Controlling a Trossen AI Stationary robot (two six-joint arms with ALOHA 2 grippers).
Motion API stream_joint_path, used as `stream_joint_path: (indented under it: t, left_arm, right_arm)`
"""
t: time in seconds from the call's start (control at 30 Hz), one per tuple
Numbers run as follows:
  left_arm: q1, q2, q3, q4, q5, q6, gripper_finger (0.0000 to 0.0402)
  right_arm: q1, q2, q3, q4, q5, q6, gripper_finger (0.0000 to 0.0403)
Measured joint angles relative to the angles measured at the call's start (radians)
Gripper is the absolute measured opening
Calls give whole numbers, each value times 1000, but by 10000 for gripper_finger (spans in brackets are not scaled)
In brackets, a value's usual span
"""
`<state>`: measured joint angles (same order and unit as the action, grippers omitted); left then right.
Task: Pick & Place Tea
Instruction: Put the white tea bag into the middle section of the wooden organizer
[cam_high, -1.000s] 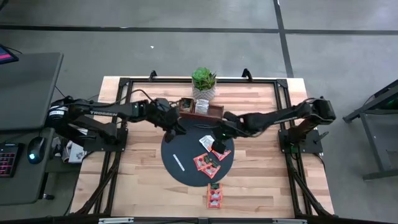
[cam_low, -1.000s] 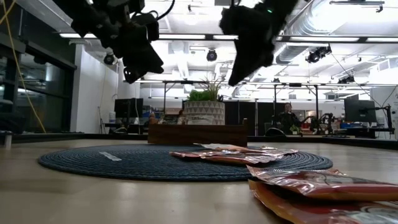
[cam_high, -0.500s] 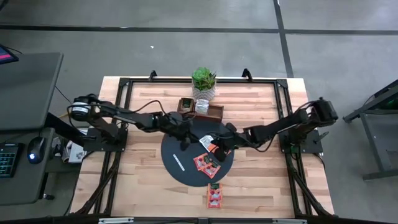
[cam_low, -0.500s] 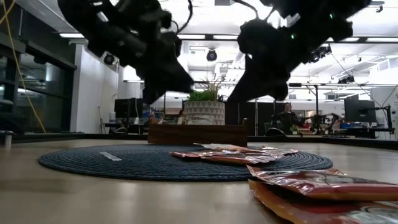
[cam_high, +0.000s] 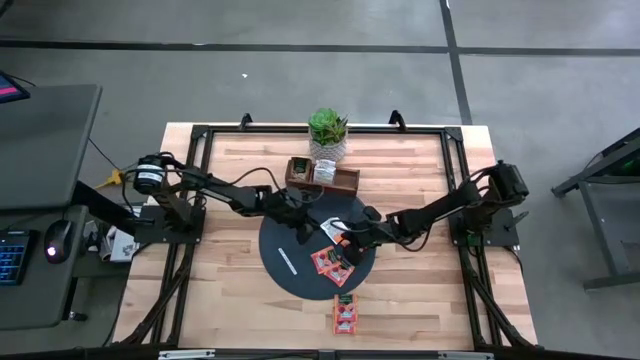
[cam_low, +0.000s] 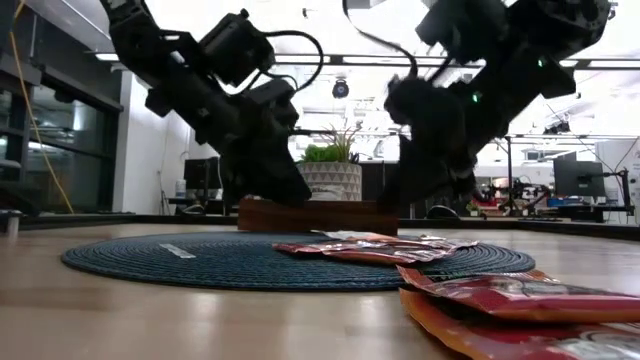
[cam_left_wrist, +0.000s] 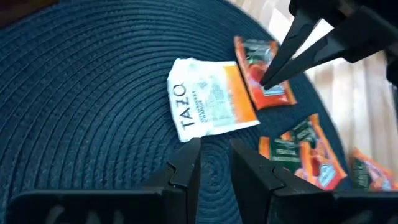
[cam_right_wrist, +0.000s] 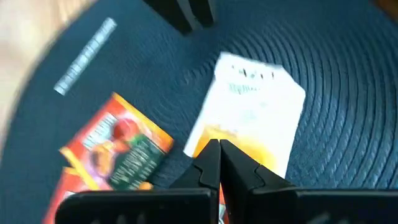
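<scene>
The dark round mat (cam_high: 283, 240) carries a white tea sachet with an orange end (cam_high: 330, 228) (cam_left_wrist: 211, 102) (cam_right_wrist: 252, 115) and several orange-red tea sachets (cam_high: 333, 264) (cam_right_wrist: 118, 152). More orange-red sachets (cam_high: 345, 315) (cam_low: 520, 300) lie on the wood by the near edge. My left gripper (cam_high: 300, 226) (cam_left_wrist: 214, 162) hangs low over the mat, narrowly open, just short of the white sachet. My right gripper (cam_high: 347, 236) (cam_right_wrist: 214, 146) is shut, tips down where the white sachet's orange end meets a red sachet (cam_left_wrist: 264, 78). My right gripper comes slanting down from the table's right with its fingers (cam_left_wrist: 280, 62) shut. The tips stand on the red sachet's edge (cam_left_wrist: 268, 92), next to the white sachet's orange end. Whether they touch it, I cannot tell.
A thin white strip (cam_high: 288, 260) (cam_right_wrist: 84, 56) lies on the mat's left part. The brown wooden compartment tray (cam_high: 335, 178) and a potted plant (cam_high: 327, 130) stand just beyond the mat's far side. Bare wood stretches to the mat's left and right.
Both arms have come down from high above to just over the mat. My left gripper has moved toward the table's right and near edge, up to the white sachet. My right gripper has dropped a little nearward onto the sachets. No sachet has moved.
</scene>
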<state>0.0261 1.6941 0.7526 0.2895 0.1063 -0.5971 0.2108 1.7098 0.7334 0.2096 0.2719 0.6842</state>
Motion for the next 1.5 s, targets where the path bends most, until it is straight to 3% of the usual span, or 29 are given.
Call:
stream_joint_path:
  t: [0.57,0.8,1.27,1.5]
  left_arm:
    - [0,127,89,-13,-16,9,81]
    - [0,127,89,-47,-100,8,81]
    - [1,127,89,-57,-104,4,81]
    - [1,126,89,-61,-74,-13,81]
  right_arm:
    - [-1,39,1,-14,-10,84,0]
    - [-2,76,3,-26,-51,152,0]
    - [-1,78,1,5,-78,143,0]
    - [0,12,-1,19,-65,73,0]
